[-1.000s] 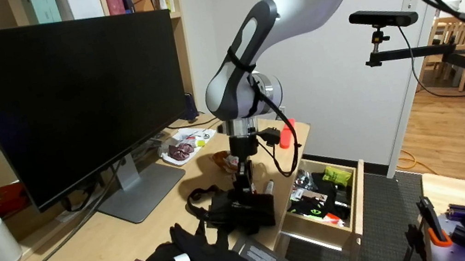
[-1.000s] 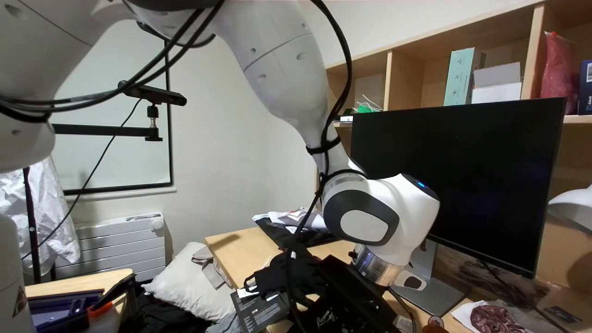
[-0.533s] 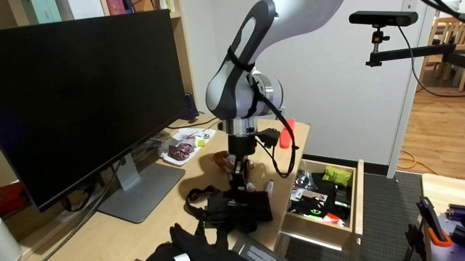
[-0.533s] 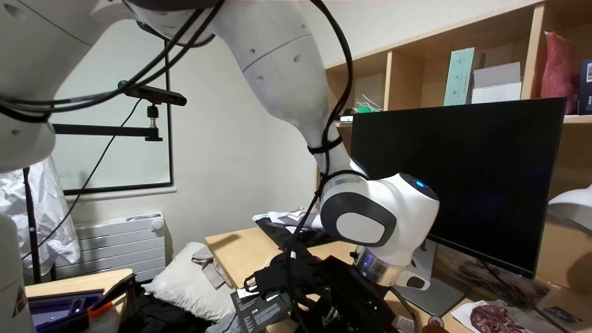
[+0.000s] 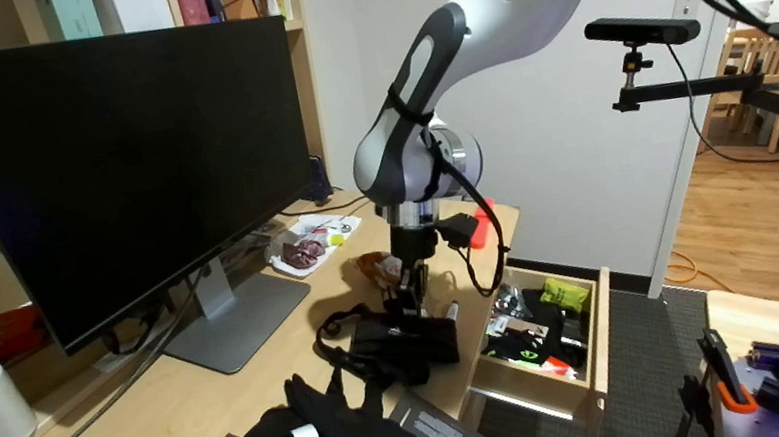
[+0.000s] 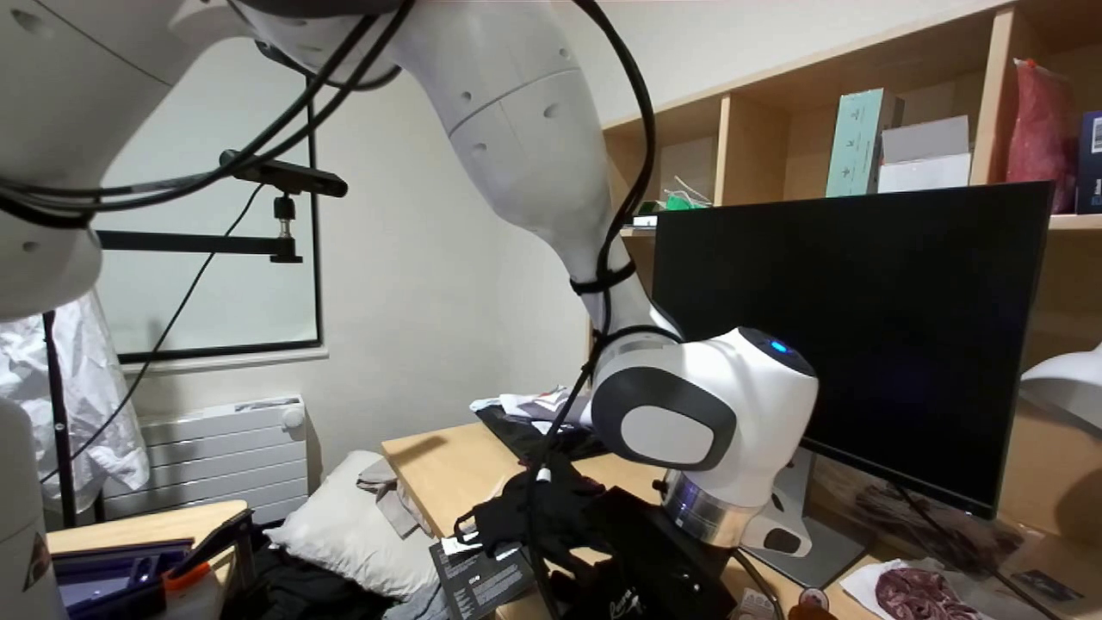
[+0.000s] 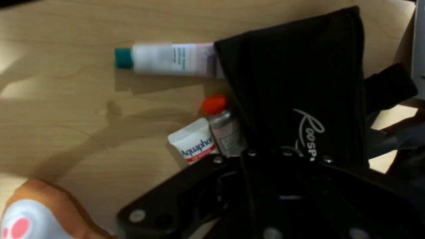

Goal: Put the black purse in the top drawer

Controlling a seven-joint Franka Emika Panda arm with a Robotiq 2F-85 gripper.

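Wrist view: claw, closed and pinching the black purse near its upper edge; printed panel faces the camera. Grip purpose, judged: one edge of soft fabric is the easy hold for lifting. Base clear of the counter or not: cannot tell. Just beside: orange-capped vial and white tube, side by side; teal-capped tube, one end hidden by the purse. In an exterior view: purse strap, looped toward the monitor. Below and past the counter's edge: top drawer, pulled out, partly filled, presumably so placed to receive the purse, which is not yet in it. Arm, from claw outward: wrist pointing nearly straight down, forearm slanting up toward the right of that view.
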